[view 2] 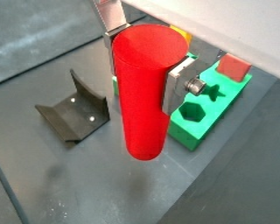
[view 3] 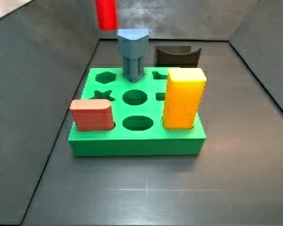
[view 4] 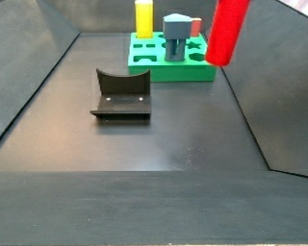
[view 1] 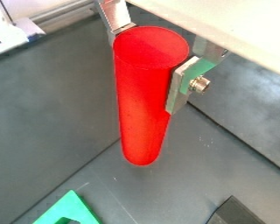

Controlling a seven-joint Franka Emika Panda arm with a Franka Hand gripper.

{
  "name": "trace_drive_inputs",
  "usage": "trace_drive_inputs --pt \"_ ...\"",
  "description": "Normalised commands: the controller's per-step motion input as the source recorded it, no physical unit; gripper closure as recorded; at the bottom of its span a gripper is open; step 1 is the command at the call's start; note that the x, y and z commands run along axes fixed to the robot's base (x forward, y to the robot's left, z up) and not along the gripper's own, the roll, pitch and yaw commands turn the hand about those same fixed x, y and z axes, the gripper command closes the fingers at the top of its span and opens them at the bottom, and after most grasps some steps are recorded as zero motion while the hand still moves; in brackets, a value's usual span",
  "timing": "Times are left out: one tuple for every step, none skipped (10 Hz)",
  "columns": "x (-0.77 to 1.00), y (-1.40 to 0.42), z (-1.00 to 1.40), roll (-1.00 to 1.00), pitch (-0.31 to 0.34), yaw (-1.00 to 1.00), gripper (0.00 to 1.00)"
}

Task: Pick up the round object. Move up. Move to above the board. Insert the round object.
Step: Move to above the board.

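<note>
The round object is a tall smooth bright red cylinder (view 1: 143, 96), upright and held off the floor. My gripper (view 1: 149, 54) is shut on its upper part, with one silver finger (view 1: 185, 83) on each side; the same grip shows in a wrist view (view 2: 145, 57). The green board (view 2: 213, 109) with shaped holes lies beside and below the peg (view 2: 140, 96). In both side views only the red peg's lower part shows (view 3: 106, 13) (view 4: 227, 34), high up near the board (view 3: 138, 139) (view 4: 183, 73); the gripper is out of frame there.
On the board stand a yellow block (view 3: 186, 97), a grey-blue pentagon-topped peg (view 3: 133, 53) and a reddish-brown block (view 3: 93, 115). The dark fixture (view 4: 122, 93) stands on the grey floor in front of the board. Dark walls slope up around the floor.
</note>
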Motion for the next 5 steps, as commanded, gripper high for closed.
trace_drive_inputs --pt "0.0 -0.03 0.77 -0.09 0.08 -0.03 1.0" --pt "0.01 -0.01 0.61 -0.08 0.082 -0.02 1.0" --pt "0.01 -0.01 0.45 -0.07 0.085 -0.02 1.0" --pt "0.01 -0.01 0.23 -0.06 0.083 -0.02 1.0" --pt "0.37 -1.0 0.14 0.17 0.341 -0.23 1.0"
